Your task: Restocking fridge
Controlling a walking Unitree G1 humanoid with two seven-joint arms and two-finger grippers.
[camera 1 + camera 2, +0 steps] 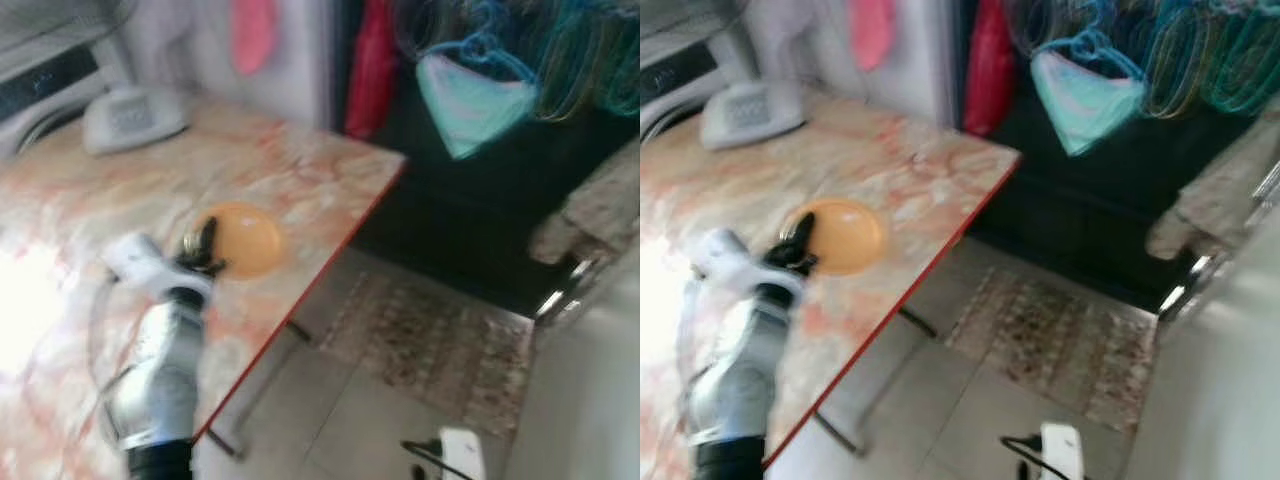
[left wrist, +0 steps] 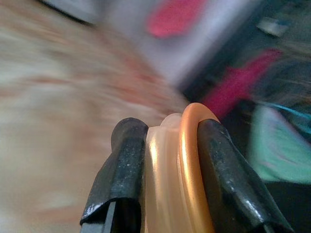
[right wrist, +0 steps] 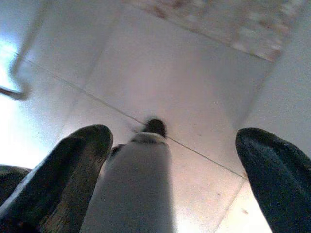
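An orange bowl (image 1: 250,240) is held above the marble table (image 1: 300,170) near its red front edge. My left gripper (image 1: 203,250) is at the bowl's near rim, at the end of the silver arm. In the left wrist view the two black fingers (image 2: 129,160) are shut on the orange bowl's rim (image 2: 187,160), one finger on each side. My right gripper (image 3: 175,141) hangs low over the tiled floor and is open, its fingers (image 3: 77,165) wide apart with nothing held. The views are blurred.
A white device (image 1: 130,115) lies at the table's back left. Beyond the table edge are pale floor tiles (image 1: 370,420) and a patterned rug (image 1: 440,345). Clothes and hangers (image 1: 470,95) hang at the back. A pale surface (image 1: 590,400) rises at the right.
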